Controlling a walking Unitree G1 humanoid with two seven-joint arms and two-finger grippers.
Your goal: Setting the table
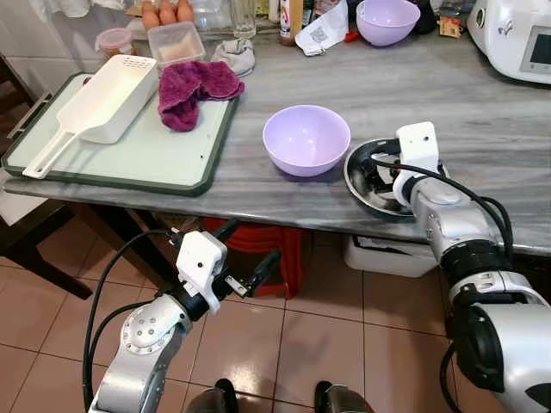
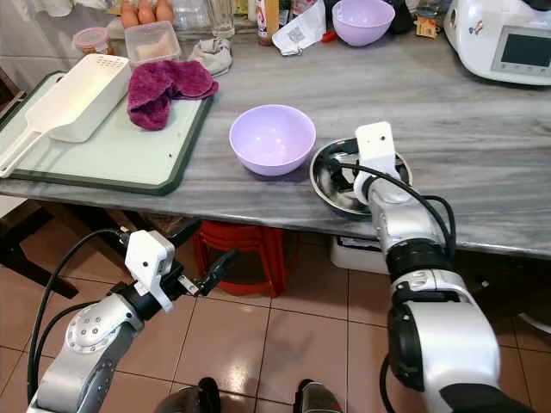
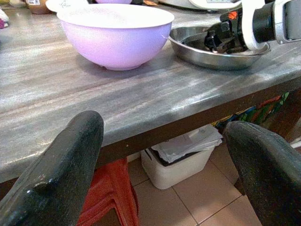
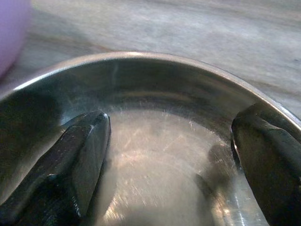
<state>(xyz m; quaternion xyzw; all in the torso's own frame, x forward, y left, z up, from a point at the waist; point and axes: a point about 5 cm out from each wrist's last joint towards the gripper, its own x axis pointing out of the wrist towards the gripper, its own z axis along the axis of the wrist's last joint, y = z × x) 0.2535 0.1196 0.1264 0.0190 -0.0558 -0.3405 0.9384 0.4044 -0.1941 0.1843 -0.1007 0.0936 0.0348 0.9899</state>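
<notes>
Two tools spread: right tool inside steel dish beside lilac bowl; left tool in front of counter.

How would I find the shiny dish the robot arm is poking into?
Look along the front edge of the grey table. The steel dish sits right of a purple bowl, with the open right pincer inside it. It's the only shiny metal dish.

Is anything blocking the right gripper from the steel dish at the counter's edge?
Nothing visible does. The right gripper is already inside the steel dish, fingers spread open over its bottom. The lilac bowl stands beside the dish, not between. The left gripper is held open in front of the counter.
</notes>
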